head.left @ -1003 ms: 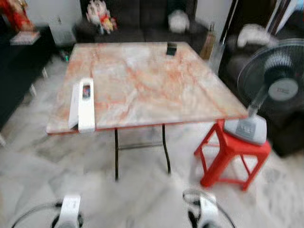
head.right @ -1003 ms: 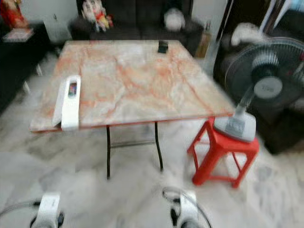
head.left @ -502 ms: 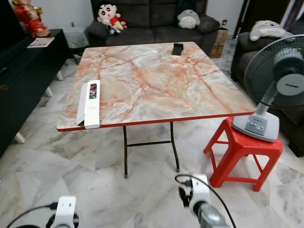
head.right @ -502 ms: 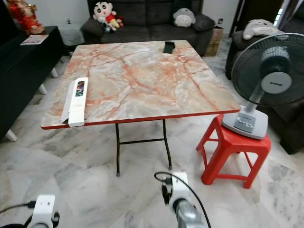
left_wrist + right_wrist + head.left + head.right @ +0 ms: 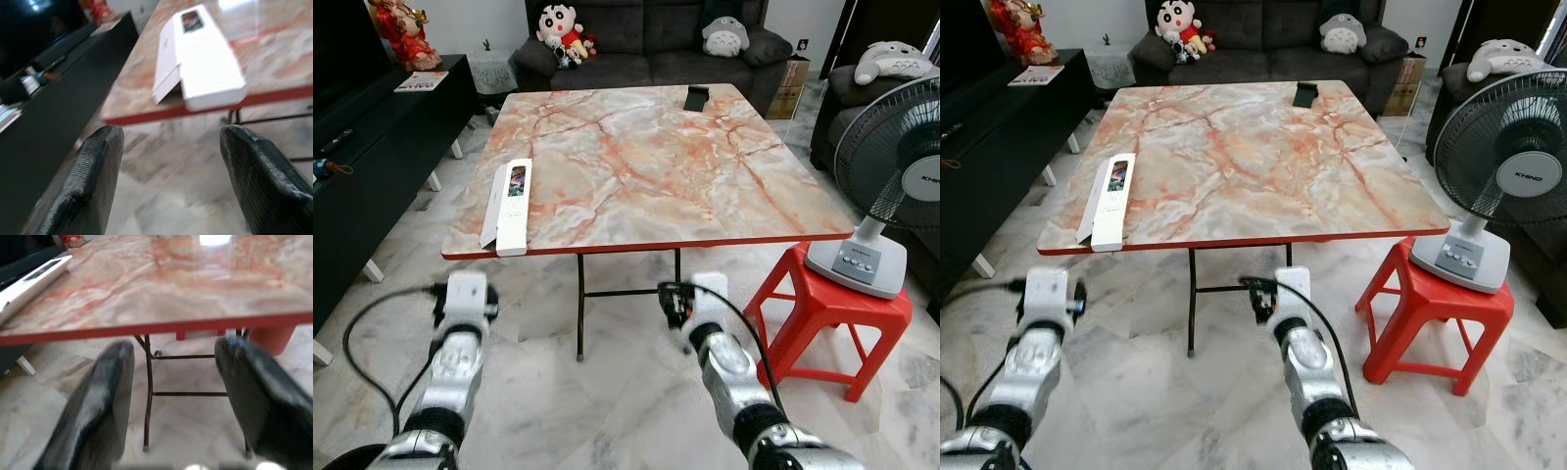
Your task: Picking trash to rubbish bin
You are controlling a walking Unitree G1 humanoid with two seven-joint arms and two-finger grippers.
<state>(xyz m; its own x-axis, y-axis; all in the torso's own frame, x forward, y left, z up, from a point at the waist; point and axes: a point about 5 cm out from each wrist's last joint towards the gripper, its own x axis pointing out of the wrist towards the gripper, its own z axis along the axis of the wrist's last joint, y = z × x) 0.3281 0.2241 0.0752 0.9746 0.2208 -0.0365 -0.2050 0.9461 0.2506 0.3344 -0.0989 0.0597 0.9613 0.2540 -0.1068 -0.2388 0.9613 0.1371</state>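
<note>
Trash, a white box (image 5: 508, 204), is lying at my eleven o'clock on the worktop (image 5: 646, 166) while I am approaching, both sets of fingers (image 5: 102, 171) spread wide and empty, reaching left next.

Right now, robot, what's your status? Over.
Left gripper open, facing white box at table edge. Right gripper open, empty. Nothing in the way.

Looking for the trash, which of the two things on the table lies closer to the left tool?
The long white box at the table's near left edge; the small dark object lies at the far edge.
</note>
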